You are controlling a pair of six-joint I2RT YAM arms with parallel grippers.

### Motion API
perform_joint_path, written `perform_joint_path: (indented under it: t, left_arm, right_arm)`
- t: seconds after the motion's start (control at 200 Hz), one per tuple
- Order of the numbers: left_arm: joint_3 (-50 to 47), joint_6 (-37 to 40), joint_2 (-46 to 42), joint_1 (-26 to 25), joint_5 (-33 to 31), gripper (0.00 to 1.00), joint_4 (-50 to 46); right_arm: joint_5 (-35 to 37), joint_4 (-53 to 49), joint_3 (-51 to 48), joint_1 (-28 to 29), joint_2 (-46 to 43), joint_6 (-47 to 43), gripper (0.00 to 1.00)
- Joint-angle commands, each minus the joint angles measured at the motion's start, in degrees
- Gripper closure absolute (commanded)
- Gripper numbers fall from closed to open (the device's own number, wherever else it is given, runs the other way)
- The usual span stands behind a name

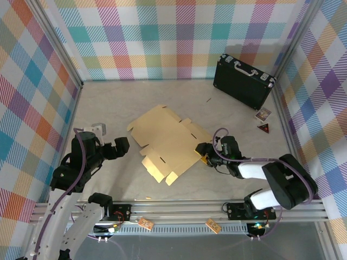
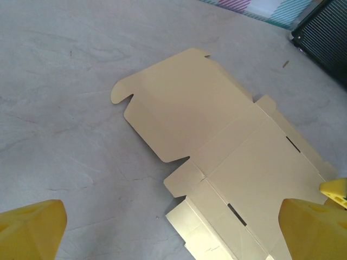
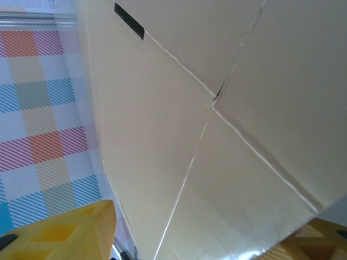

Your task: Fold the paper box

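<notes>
Your right gripper [image 1: 204, 155] has its fingers [image 3: 70, 233] apart, with the box [image 1: 171, 143] edge between them. Close firmly before lifting along the crease. The left gripper [image 1: 124, 147] is also spread, box just ahead: pin that panel flat.

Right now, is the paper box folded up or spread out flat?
Spread flat. In the top view the paper box lies unfolded on the table, tan side up, with no walls standing.

Tan paper box [image 1: 168, 142], unfolded flat, flaps spread, mid-table, right edge lifted
</notes>
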Motion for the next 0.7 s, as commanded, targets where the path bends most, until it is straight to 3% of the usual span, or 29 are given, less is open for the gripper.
perform_joint_path:
  t: [0.0, 0.14, 0.245, 0.365, 0.48, 0.57, 0.69]
  left_arm:
    - [-0.5, 0.2, 0.1, -0.7, -0.6, 0.00, -1.0]
    - [-0.5, 0.2, 0.1, -0.8, -0.8, 0.00, -1.0]
    - [-0.5, 0.2, 0.5, -0.9, -0.7, 0.00, -1.0]
    - [-0.3, 0.2, 0.8, -1.1, -0.9, 0.00, -1.1]
    - [-0.4, 0.2, 0.5, -1.2, -1.1, 0.00, -1.2]
    - [-0.4, 0.2, 0.5, -1.2, -1.2, 0.00, -1.1]
    - [-0.5, 0.2, 0.7, -1.3, -0.8, 0.00, -1.1]
  right_arm:
    - [-2.1, 8.3, 0.5, -0.3, 3.1, 2.5, 0.52]
    - [-3.4, 15.4, 1.4, -0.3, 8.6, 5.0, 0.67]
    - [-4.0, 20.3, 2.4, -0.3, 12.1, 6.3, 0.87]
    - [-6.0, 18.5, 5.4, -0.6, 11.4, 5.3, 1.00]
    - [-7.6, 2.2, 11.4, -1.7, 3.4, -1.1, 1.00]
    - [-4.9, -21.9, 19.7, -2.3, -6.5, -12.5, 1.00]
    - [4.2, -51.9, 37.2, -2.7, -13.9, -31.0, 1.00]
